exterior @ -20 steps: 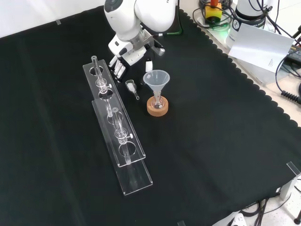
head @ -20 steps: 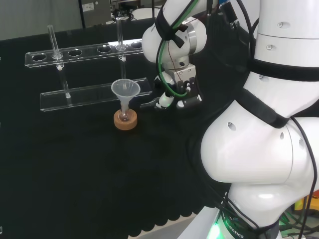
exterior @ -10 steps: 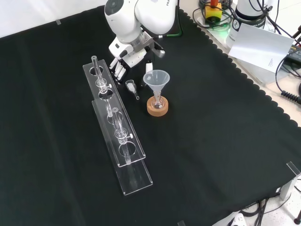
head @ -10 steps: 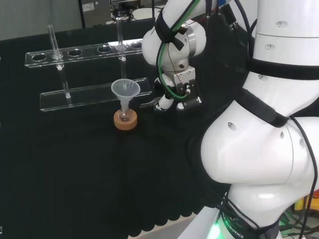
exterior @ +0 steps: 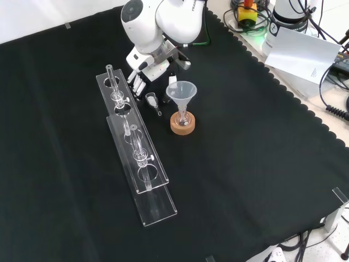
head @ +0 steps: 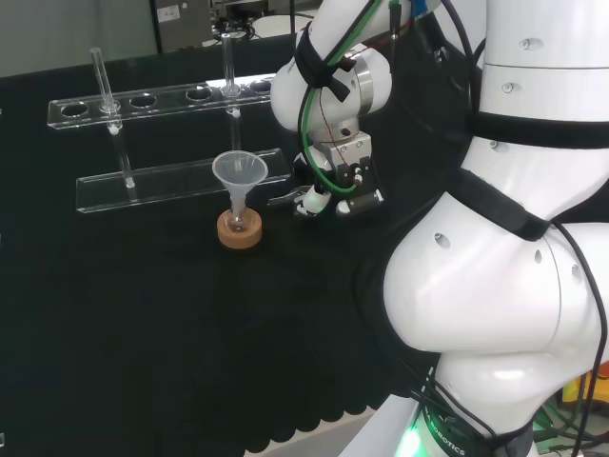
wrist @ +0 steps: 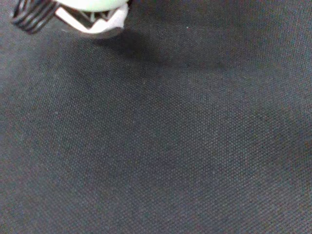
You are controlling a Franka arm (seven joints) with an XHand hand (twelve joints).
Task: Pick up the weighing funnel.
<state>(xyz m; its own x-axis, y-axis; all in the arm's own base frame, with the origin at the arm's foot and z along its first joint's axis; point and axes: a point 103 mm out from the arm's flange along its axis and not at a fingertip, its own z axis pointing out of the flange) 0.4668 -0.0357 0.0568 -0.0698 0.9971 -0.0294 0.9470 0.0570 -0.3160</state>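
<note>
Since a second ago the hand has eased a little lower in the head view. In the front view its fingers now reach slightly closer to the cloth. Nothing else has shifted. The weighing funnel lies where it was on the black-clothed tabletop, between the test tube rack and the funnel. It sits just below the fingertips in the front view and apart from them.

The hand is open. Its fingers are fairly straight and point down at the cloth, its thumb juts out to the side, and it holds nothing. In the wrist view a blurred white part of the hand hangs over bare black cloth.

The funnel stands mouth up with its stem in a small flask, which sits on a cork ring. I cannot tell what, if anything, the flask contains. Two test tubes stand upright in the clear rack, one at its far end and one near the middle in the front view. I cannot tell what is in them either.
</note>
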